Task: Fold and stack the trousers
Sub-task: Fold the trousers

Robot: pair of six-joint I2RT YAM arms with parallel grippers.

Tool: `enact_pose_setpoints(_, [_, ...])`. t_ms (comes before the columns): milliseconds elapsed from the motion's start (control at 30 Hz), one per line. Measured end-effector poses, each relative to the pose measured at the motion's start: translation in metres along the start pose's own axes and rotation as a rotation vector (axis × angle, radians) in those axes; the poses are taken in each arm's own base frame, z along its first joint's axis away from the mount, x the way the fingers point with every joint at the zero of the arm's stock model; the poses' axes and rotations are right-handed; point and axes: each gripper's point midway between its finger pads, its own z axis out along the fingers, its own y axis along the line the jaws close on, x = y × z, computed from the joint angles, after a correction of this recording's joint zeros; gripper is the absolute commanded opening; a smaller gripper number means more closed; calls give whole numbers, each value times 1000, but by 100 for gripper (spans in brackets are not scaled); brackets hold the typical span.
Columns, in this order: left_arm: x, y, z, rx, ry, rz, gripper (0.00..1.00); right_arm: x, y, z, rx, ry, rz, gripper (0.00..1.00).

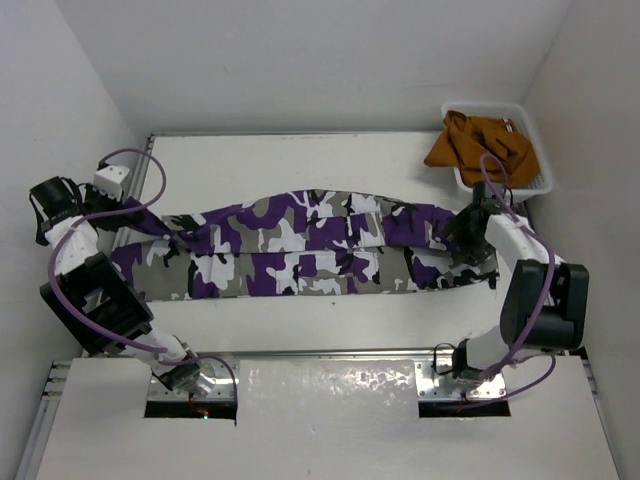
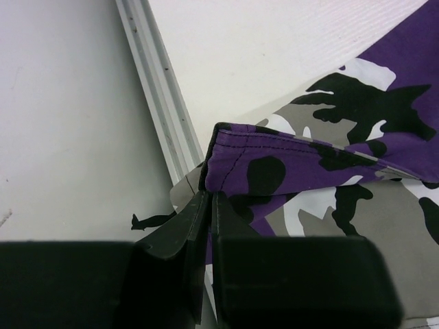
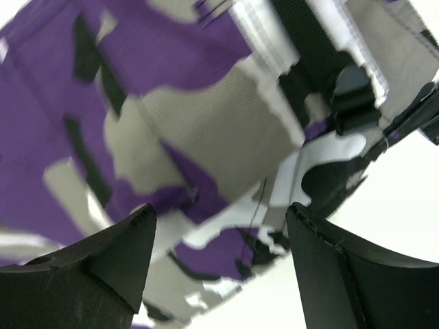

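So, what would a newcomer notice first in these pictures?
The purple camouflage trousers lie stretched across the table. The left gripper is shut on a hem at their left end; the right gripper hangs open over their right end. An orange-brown garment lies in the white basket, far right.

Trousers (image 1: pixel 310 245): long fabric pair, camouflage print in purple, white, grey and black. They lie spread lengthwise and flat, the two legs side by side, the far leg slightly bowed. The purple stitched hem of one leg is pinched between the closed fingers of the left gripper (image 2: pixel 208 199). The opposite end, bearing black webbing, lies beneath the wide-spread fingers of the right gripper (image 3: pixel 219 219).
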Motion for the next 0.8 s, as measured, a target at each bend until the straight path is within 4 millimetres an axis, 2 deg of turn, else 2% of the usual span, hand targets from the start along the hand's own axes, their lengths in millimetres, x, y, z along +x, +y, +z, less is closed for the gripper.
enact_pose_setpoints(200, [2, -3, -1, 11, 9, -10, 4, -11, -9, 28, 85, -35, 97, 73])
enact_pose_setpoints(300, [3, -4, -1, 15, 14, -13, 1, -16, -17, 38, 124, -51, 127, 65])
enact_pose_setpoints(533, [-2, 0, -4, 8, 12, -8, 0, -43, -38, 42, 230, -187, 148, 33])
enact_pose_setpoints(567, [-4, 2, -5, 5, 9, -7, 0, -47, -40, 41, 241, -203, 147, 24])
enact_pose_setpoints(633, [-8, 5, -5, 0, 3, -2, 0, -56, -41, 40, 258, -231, 135, 15])
enact_pose_setpoints(667, [-9, 6, -6, -2, 1, -1, 0, -59, -41, 40, 262, -242, 133, 6])
enact_pose_setpoints(700, [-10, 6, -6, -2, 0, 0, 0, -62, -39, 41, 261, -251, 131, 0])
enact_pose_setpoints(800, [-10, 6, -6, -2, -1, -3, 0, -67, -39, 43, 264, -268, 120, 0])
